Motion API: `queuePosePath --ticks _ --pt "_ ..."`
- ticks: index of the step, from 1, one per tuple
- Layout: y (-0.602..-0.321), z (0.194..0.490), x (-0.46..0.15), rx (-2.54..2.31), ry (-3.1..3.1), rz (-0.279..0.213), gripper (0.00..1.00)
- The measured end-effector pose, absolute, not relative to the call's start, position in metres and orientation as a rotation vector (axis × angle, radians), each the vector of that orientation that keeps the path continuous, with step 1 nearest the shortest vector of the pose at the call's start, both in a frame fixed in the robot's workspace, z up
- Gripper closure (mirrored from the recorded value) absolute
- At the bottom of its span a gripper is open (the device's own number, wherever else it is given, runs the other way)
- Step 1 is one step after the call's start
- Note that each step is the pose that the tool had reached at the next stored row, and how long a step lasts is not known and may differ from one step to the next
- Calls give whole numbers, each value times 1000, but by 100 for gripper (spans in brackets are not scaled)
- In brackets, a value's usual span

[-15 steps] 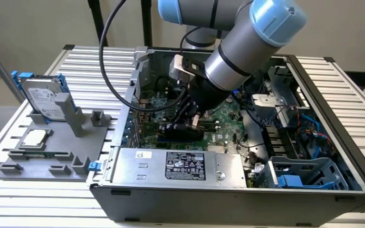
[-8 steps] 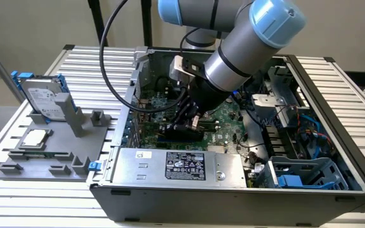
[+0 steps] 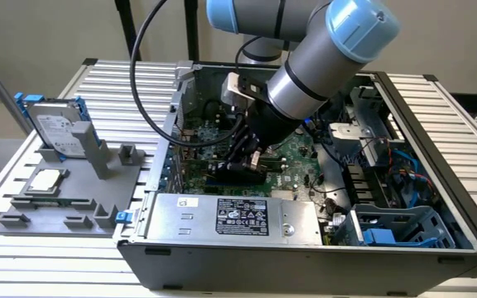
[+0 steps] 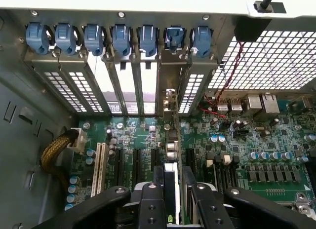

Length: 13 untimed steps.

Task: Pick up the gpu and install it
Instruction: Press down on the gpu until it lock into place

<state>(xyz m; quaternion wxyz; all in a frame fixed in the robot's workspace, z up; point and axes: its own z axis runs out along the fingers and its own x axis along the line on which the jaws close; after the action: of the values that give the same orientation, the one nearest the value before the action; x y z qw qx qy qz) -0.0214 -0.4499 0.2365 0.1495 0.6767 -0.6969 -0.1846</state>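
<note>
My gripper (image 3: 240, 162) is deep inside the open computer case (image 3: 437, 124), low over the green motherboard (image 3: 292, 155). It is shut on the gpu (image 4: 171, 162), a thin card seen edge-on between the two black fingers (image 4: 148, 204). The card runs from the gripper (image 4: 172, 202) toward the rear wall of the case. Its silver bracket end (image 4: 169, 99) sits at one of the rear slot openings, below a row of blue retaining clips (image 4: 174, 37). The card's lower edge lies along the black expansion slots (image 4: 190, 157); whether it is seated I cannot tell.
A grey fixture (image 3: 64, 192) at the exterior view's left holds a silver hard drive (image 3: 56, 127), a processor (image 3: 44, 181) and a memory stick (image 3: 56, 202). The power supply (image 3: 234, 217) fills the case front, a blue drive cage (image 3: 396, 230) the right. Cables (image 4: 57, 150) lie beside the board.
</note>
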Motion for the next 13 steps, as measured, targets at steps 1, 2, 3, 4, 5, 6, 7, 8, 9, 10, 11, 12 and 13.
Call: queuePosePath --ticks 1,2,3,4,5,6,7,8,9,10,11,12,13 --pt "-450 236 -21 1945 -2003 -530 100" --pt "-450 236 -21 1945 -2003 -530 100" --pt "-450 236 -21 1945 -2003 -530 100" --pt "-450 236 -21 1945 -2003 -530 100" --pt "-450 236 -21 1945 -2003 -530 100" --pt "-450 236 -21 1945 -2003 -530 100" --pt "-450 236 -21 1945 -2003 -530 100" --pt "-450 236 -21 1945 -2003 -530 100" --pt "-450 236 -22 1945 -2003 -533 100" --pt "-450 236 -22 1945 -2004 -533 0" --pt "-450 237 -22 1945 -2003 -531 0" --pt "-450 239 -21 1945 -2003 -531 0" --pt "-450 241 -21 1945 -2003 -531 0"
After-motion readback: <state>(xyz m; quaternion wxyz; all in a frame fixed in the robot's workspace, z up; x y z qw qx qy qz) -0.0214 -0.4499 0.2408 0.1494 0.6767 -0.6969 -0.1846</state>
